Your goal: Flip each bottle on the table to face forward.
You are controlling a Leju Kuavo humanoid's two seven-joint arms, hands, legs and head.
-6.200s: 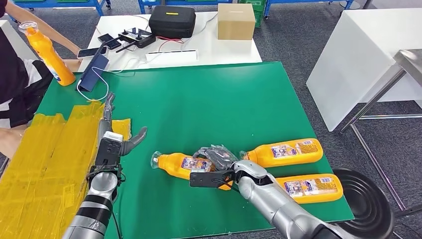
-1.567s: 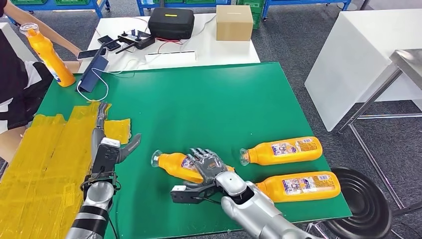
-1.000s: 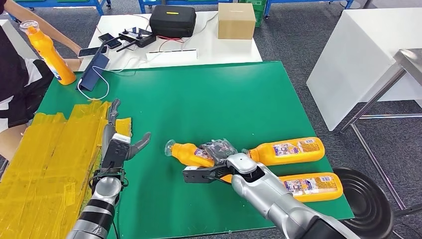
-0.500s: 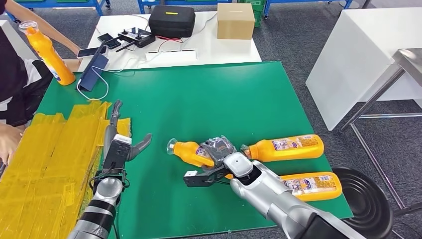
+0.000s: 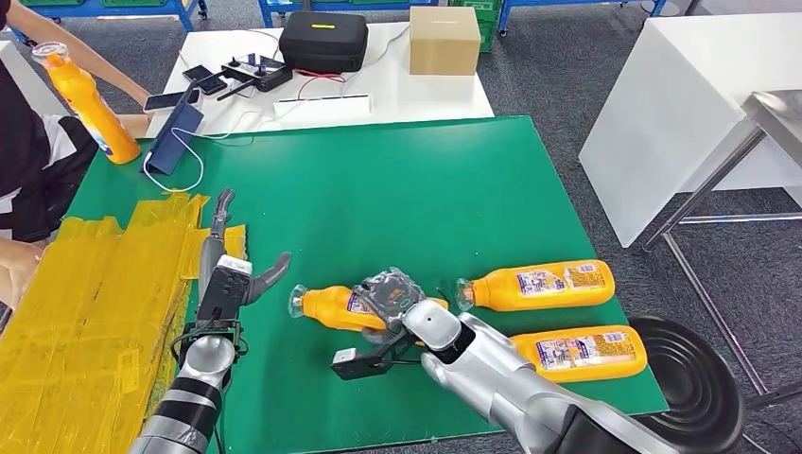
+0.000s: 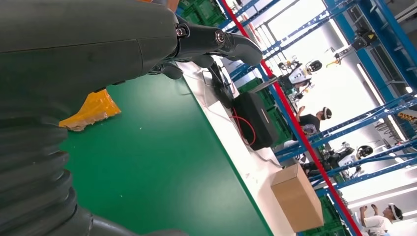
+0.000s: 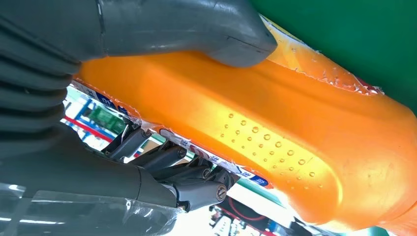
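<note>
The right hand point(image 5: 386, 295) holds an orange bottle point(image 5: 331, 307) that lies on its side on the green counter point(image 5: 397, 199), near the front edge and about halfway along it. Its fingers point(image 7: 162, 160) are clamped around the body of the bottle, and the thick thumb point(image 7: 196, 29) presses on the other side. The clear cap end of this bottle points toward the left edge of the counter. Two more orange bottles lie on their sides near the front right corner. The second bottle point(image 5: 539, 287) is just beside the right hand, with its cap close to the hand. The third bottle point(image 5: 579, 352) lies nearer the front edge, close to the second one. The left hand point(image 5: 225, 270) rests over the counter near the left edge, beside a patch of yellow tape point(image 5: 85, 312). Its fingers point(image 6: 231, 42) are apart and hold nothing. At the far left corner another orange bottle point(image 5: 90, 104) stands upright beside a person. A white table point(image 5: 284, 95) behind the counter has a black case point(image 5: 323, 40) and a cardboard box point(image 5: 444, 40) on it.
</note>
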